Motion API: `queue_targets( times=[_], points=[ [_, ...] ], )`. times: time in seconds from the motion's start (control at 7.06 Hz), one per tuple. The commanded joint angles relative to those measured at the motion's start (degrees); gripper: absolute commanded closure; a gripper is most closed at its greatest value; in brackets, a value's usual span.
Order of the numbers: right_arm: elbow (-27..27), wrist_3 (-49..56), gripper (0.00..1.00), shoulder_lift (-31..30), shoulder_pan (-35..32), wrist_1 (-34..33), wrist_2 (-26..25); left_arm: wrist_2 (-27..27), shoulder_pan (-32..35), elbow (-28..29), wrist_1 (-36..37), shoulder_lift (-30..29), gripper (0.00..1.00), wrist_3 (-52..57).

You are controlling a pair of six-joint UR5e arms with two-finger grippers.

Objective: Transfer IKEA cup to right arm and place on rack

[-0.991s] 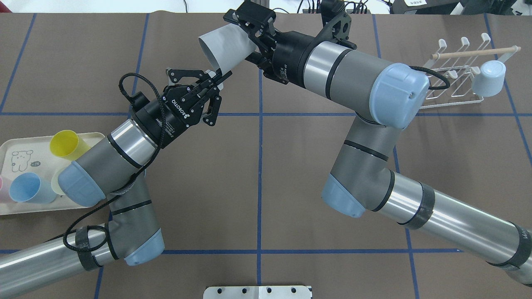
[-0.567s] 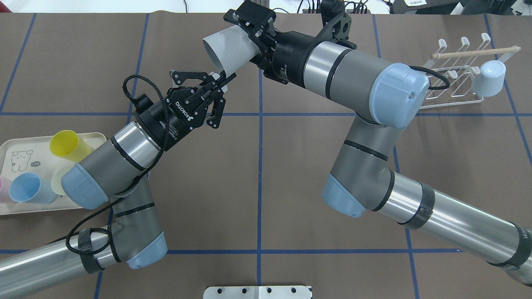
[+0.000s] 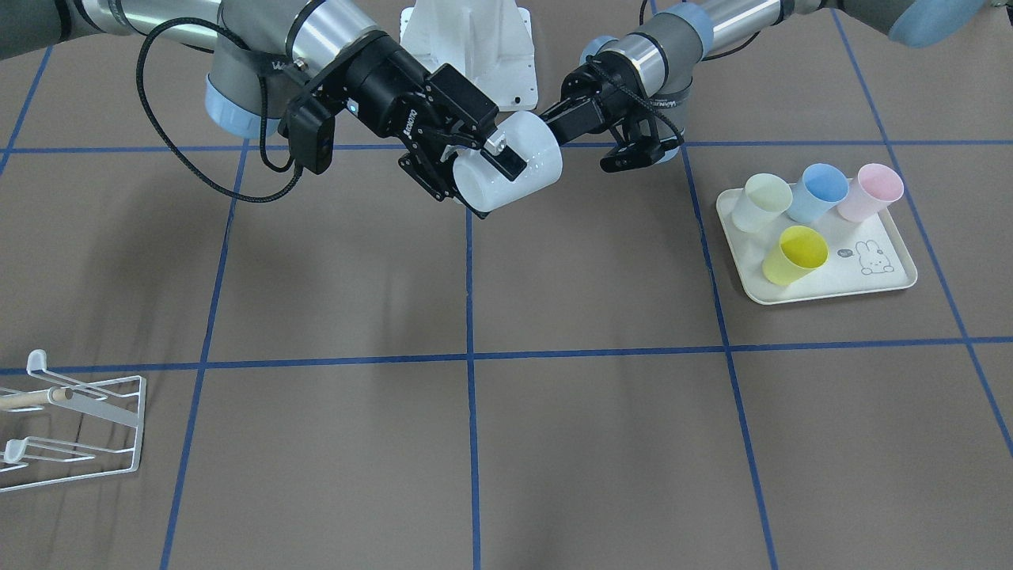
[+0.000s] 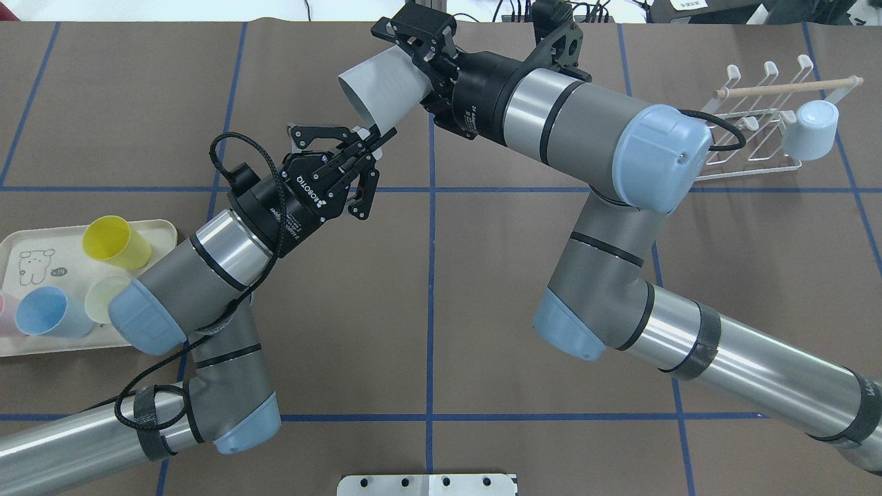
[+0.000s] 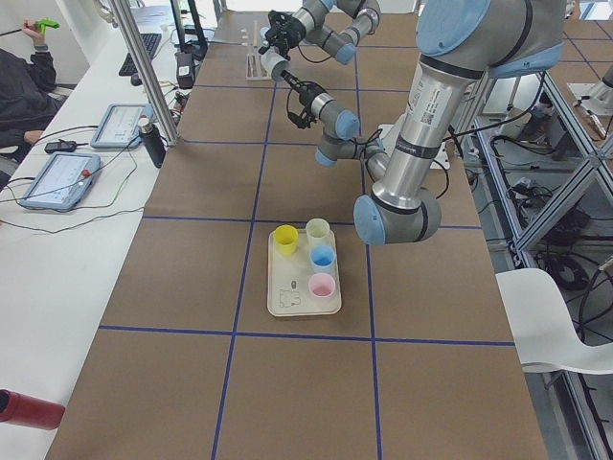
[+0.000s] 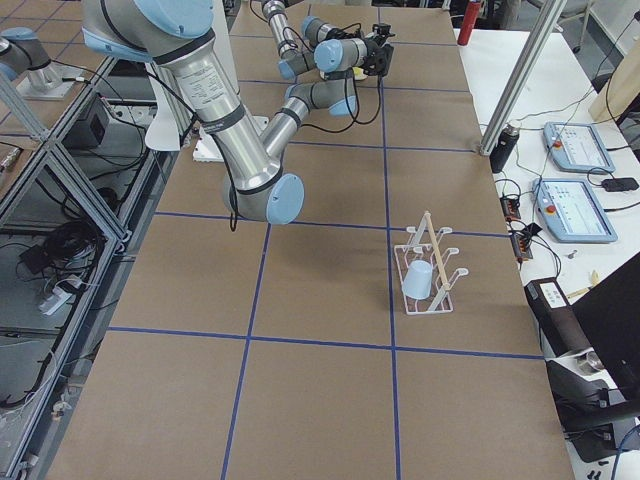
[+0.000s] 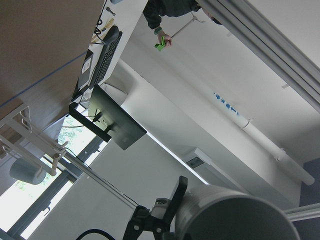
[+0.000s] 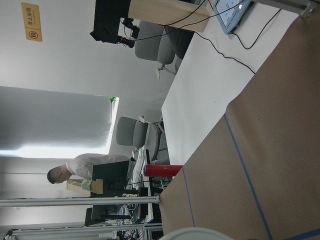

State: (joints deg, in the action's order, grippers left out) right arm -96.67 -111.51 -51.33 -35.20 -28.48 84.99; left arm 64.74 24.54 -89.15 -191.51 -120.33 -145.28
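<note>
The white IKEA cup [image 4: 379,83] hangs on its side above the table, held by my left gripper, while my right gripper is closing on it. The front view shows the cup [image 3: 518,170] in the left gripper. My left gripper [image 4: 368,148] is shut on the rim at the cup's wide end; it also shows in the front view [image 3: 578,144]. The left wrist view shows the cup [image 7: 235,215] close in front. The white wire rack [image 4: 758,131] with its wooden dowel stands at the far right.
A pale blue cup [image 4: 812,129] hangs on the rack. A cream tray [image 4: 41,255] at the left holds yellow [image 4: 114,241], blue [image 4: 45,311], pale green [image 4: 103,297] and pink [image 3: 870,190] cups. My right arm's elbow [image 4: 661,158] is near the rack.
My left gripper has moved a little to the right, keeping hold of the cup's rim. The right gripper is closing on the cup, which shifted slightly to the right.
</note>
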Motion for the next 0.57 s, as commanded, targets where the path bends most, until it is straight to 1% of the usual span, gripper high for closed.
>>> queue_targets(
  times=[0.0,0.14,0.28,0.42],
  points=[
    [0.1,-0.1,0.7,0.0,0.0,0.0,0.0,-0.1,0.0,-0.3,0.0,-0.1,1.0,0.0],
    [0.3,-0.1,1.0,-0.1,0.0,0.0,0.1,0.1,0.0,-0.5,-0.2,-0.1,1.0,-0.1],
    [0.3,0.0,1.0,-0.1,0.0,0.0,0.1,0.2,0.0,-0.5,-0.5,0.0,0.31,0.0],
    [0.3,0.0,1.0,-0.1,-0.2,0.1,0.1,0.0,0.0,-0.6,-0.4,0.1,0.0,0.1]
  ],
)
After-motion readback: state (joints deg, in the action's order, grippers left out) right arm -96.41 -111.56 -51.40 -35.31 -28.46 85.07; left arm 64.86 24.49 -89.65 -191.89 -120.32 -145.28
